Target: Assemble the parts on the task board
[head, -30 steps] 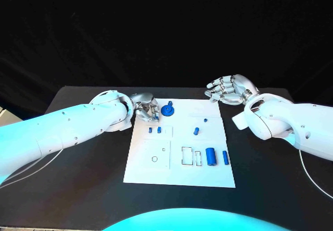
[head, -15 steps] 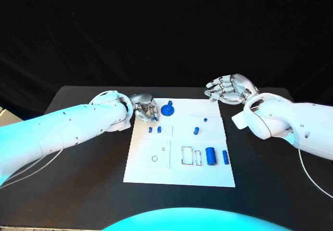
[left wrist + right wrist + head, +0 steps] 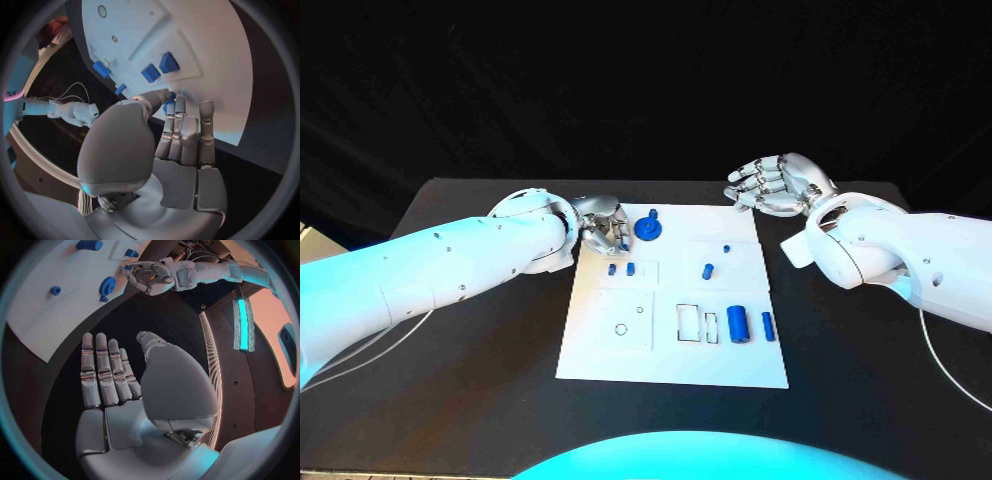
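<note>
The white task board (image 3: 672,350) lies mid-table. My left hand (image 3: 603,233) hovers at its far left corner, fingers bent down right beside a blue round part (image 3: 649,230). From the left wrist, the left hand (image 3: 169,145) has its thumb bent toward its curled fingers, and a bit of blue (image 3: 170,102) shows between them; whether they grip it is unclear. Two small blue blocks (image 3: 623,270) lie just nearer than that hand. My right hand (image 3: 772,186) hangs empty with fingers spread beyond the board's far right corner, as its own view (image 3: 115,385) confirms.
More blue parts lie on the board: a small piece (image 3: 708,270), a tiny one (image 3: 726,247), a thick cylinder (image 3: 737,324) and a slim one (image 3: 769,326) beside rectangular recesses (image 3: 689,322). Black table (image 3: 877,380) surrounds the board.
</note>
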Controlling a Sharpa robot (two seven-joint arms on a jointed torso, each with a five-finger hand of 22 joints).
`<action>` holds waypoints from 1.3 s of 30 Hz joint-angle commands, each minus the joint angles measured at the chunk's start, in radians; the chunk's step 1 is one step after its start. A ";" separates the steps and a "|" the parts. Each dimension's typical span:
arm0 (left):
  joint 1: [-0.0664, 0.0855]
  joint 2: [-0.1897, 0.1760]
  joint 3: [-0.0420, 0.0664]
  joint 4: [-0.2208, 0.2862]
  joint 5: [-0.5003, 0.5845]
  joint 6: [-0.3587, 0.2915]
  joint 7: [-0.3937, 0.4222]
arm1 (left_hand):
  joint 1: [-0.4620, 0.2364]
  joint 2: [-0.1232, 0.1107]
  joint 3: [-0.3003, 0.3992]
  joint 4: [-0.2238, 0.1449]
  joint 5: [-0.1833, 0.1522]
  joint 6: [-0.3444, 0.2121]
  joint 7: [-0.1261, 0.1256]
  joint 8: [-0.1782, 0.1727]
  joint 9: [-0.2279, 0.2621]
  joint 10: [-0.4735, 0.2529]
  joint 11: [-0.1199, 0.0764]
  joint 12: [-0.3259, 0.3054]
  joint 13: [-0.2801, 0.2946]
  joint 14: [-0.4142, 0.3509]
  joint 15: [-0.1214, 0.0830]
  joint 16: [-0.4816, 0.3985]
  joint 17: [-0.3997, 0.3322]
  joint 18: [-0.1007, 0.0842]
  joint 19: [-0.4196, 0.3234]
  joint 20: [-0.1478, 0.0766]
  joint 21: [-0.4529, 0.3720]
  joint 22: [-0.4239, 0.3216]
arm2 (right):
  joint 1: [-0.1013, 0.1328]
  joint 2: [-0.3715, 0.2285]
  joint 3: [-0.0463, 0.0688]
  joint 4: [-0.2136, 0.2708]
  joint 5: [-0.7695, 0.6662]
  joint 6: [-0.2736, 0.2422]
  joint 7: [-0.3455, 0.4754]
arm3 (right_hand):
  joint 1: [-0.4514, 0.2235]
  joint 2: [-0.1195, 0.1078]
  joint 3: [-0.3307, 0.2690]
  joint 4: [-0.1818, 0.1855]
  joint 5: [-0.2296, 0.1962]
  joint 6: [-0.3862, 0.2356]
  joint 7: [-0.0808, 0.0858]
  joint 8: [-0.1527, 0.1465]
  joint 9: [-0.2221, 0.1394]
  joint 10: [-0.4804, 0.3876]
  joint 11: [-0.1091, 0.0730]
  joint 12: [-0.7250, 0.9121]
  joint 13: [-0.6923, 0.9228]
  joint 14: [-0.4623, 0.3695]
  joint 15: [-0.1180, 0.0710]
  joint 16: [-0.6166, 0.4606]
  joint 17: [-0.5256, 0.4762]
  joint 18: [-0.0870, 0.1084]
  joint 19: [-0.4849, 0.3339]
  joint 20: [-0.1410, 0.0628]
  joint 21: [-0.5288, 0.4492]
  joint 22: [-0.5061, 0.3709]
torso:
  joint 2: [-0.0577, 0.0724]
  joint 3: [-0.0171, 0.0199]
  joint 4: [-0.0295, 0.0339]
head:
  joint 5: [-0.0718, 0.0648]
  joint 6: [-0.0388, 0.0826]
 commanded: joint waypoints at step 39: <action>-0.004 0.021 -0.008 -0.019 -0.019 0.057 -0.029 | 0.007 0.013 0.004 -0.022 0.002 0.012 0.000 -0.002 0.009 0.017 -0.002 -0.015 -0.001 0.002 -0.005 0.005 -0.002 0.003 0.006 -0.002 -0.004 0.000 | -0.002 0.003 0.000 -0.003 -0.009 0.012 0.011 | 0.009 -0.003 0.006 0.001 0.005 -0.006 0.044 0.004 -0.001 0.004 0.002 -0.003 -0.001 -0.004 0.001 -0.005 -0.001 0.005 -0.007 0.001 -0.002 -0.001 | 0.000 0.0008 -0.0002 | -0.003 -0.007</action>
